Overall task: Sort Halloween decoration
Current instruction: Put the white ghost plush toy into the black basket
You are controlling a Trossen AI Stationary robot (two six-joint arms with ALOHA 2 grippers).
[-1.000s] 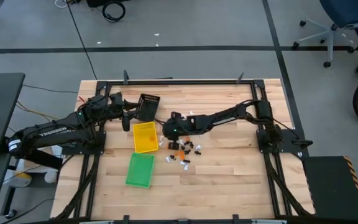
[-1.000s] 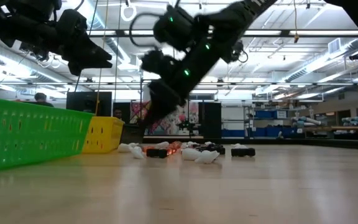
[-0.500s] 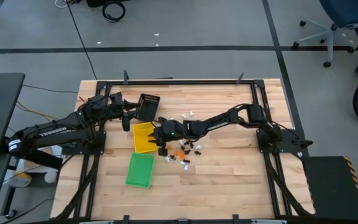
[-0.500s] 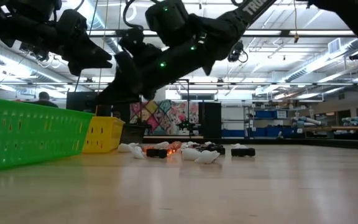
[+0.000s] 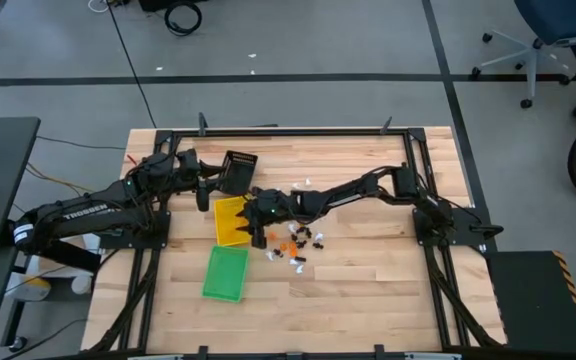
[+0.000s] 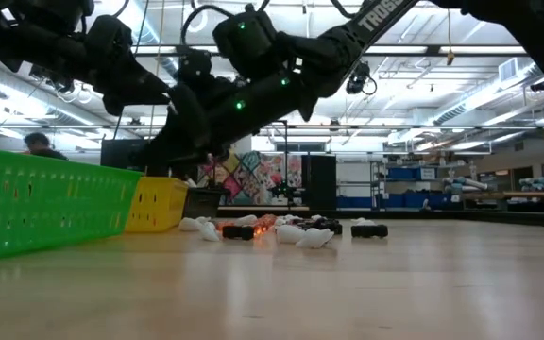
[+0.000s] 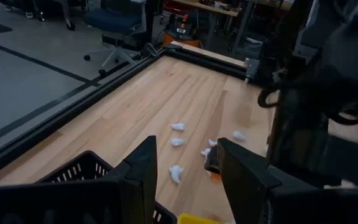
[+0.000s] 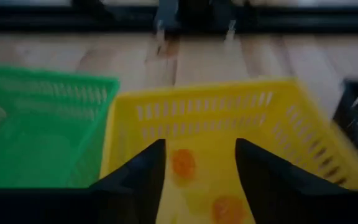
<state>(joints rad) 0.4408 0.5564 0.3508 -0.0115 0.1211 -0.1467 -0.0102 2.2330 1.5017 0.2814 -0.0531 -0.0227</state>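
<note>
Right gripper [image 5: 249,214] now over yellow tray [image 5: 230,232], fingers parted, empty | orange trinkets [image 8: 183,163] in tray | drop apparently done | left gripper [image 5: 204,185] open, idle.

Right pincer [image 5: 252,212] over yellow tray [image 5: 226,228]; trinkets [image 5: 296,245] litter table beside.

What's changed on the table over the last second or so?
The right gripper swung from beside the loose trinket pile to over the yellow tray, and its fingers now stand open above orange trinkets lying inside. The left gripper, green tray and black tray stayed put.
</note>
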